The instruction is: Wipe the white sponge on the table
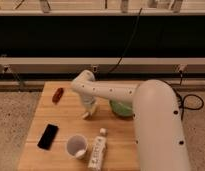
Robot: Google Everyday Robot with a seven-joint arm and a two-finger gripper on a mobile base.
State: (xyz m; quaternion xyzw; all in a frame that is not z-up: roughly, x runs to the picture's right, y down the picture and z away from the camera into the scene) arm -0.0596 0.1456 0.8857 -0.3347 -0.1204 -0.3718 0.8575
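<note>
Wiping step: gripper pressed down mid-table, left of the green bowl
Sponge: white sponge under the gripper, looks clamped
Next: probably drag it sideways, avoiding the cup
</note>
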